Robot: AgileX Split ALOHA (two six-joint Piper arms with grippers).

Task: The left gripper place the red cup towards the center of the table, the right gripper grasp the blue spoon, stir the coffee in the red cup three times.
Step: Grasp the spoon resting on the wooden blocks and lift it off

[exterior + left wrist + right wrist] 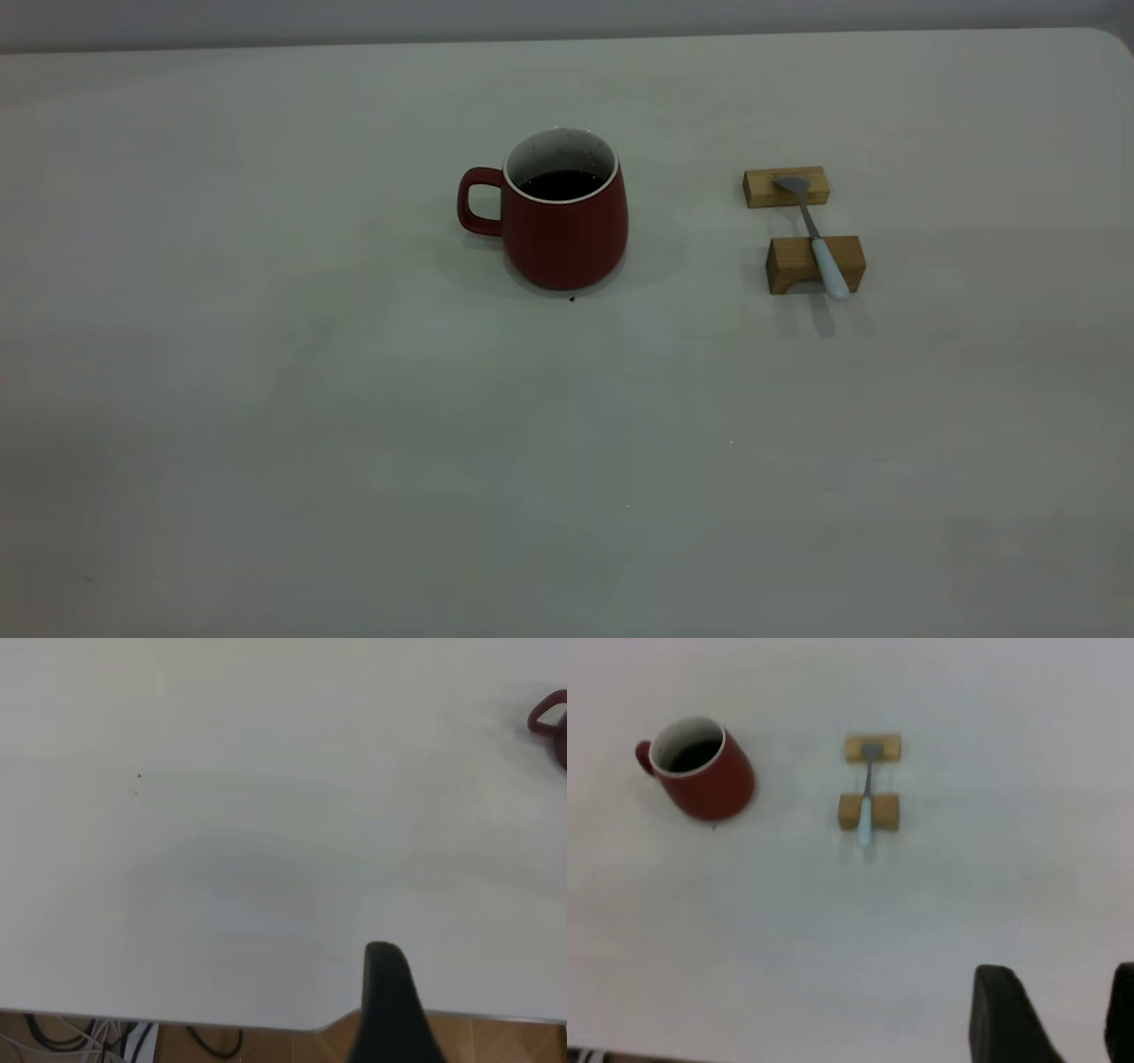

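The red cup stands upright near the middle of the table, handle toward the left, with dark coffee inside. To its right the blue spoon lies across two wooden blocks, bowl on the far one. Neither gripper shows in the exterior view. In the right wrist view my right gripper is open and empty over bare table, well short of the spoon and the cup. My left gripper hangs near the table's edge, far from the cup.
The far wooden block and the near wooden block carry the spoon. A small dark speck lies just in front of the cup. Cables and a wooden floor show below the table's edge in the left wrist view.
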